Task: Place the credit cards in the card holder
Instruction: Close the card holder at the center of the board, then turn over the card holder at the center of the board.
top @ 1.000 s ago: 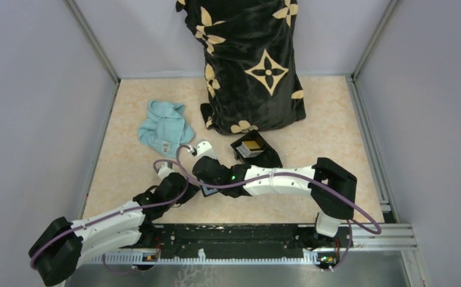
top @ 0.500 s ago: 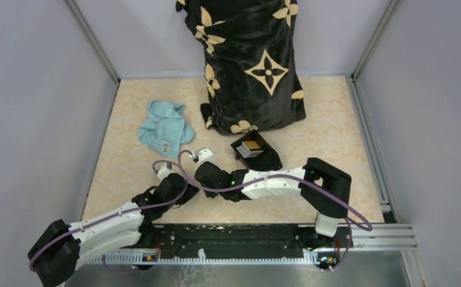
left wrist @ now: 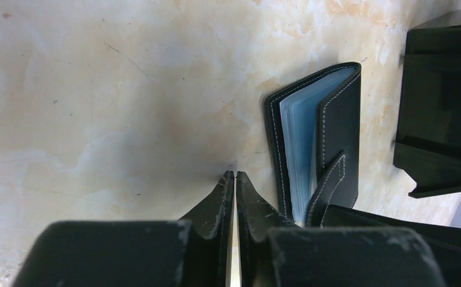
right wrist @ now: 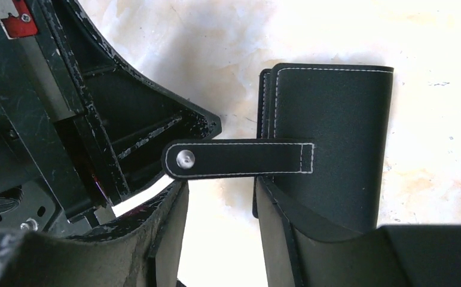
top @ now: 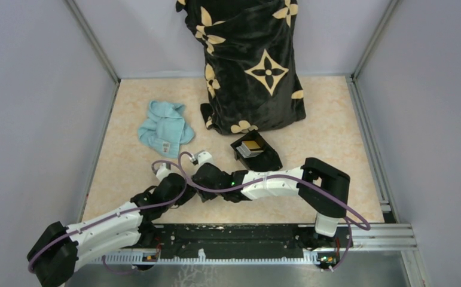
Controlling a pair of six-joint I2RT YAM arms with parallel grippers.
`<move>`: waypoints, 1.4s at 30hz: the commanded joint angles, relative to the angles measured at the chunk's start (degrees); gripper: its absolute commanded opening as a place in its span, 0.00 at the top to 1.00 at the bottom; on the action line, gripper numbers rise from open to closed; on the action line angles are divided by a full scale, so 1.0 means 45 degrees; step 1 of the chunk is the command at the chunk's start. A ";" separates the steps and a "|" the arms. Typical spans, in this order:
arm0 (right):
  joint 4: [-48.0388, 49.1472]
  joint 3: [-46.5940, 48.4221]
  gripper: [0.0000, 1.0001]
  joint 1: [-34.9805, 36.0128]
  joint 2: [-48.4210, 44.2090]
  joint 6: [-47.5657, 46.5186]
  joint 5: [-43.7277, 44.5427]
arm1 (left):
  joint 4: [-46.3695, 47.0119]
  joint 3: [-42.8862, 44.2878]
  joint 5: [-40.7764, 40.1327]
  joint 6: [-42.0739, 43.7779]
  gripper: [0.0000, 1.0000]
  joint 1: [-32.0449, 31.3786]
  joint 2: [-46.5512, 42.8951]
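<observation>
Card holder (left wrist: 337,113) (unstrapped) shows blue inside.

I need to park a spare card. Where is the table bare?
Bare: the right side, between the black box and the right rail; the far-left corner behind the blue cloth; the strip left of it. Crowded: the centre, where the left tool and right tool meet at the card holder.

The table (top: 335,137) is viewed from far above and behind, looking steeply down, while the card holder (left wrist: 311,137) is shared at close range by both downward-facing wrist views, right of centre in each.
</observation>
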 commanded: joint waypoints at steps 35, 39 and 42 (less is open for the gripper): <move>-0.0977 -0.0585 0.37 0.0345 -0.3822 -0.0309 0.0441 | -0.3712 0.4334 -0.2221 0.2319 0.84 -0.0057 -0.0353; -0.0336 -0.1330 0.33 -0.0494 -0.4052 -0.0260 0.0211 | -0.2960 0.4921 -0.1633 0.3353 0.82 -0.0067 0.0569; 0.0104 -0.1865 0.30 -0.1278 -0.4235 -0.0294 -0.0094 | -0.2058 0.5123 -0.0827 0.3974 0.81 -0.0062 0.1330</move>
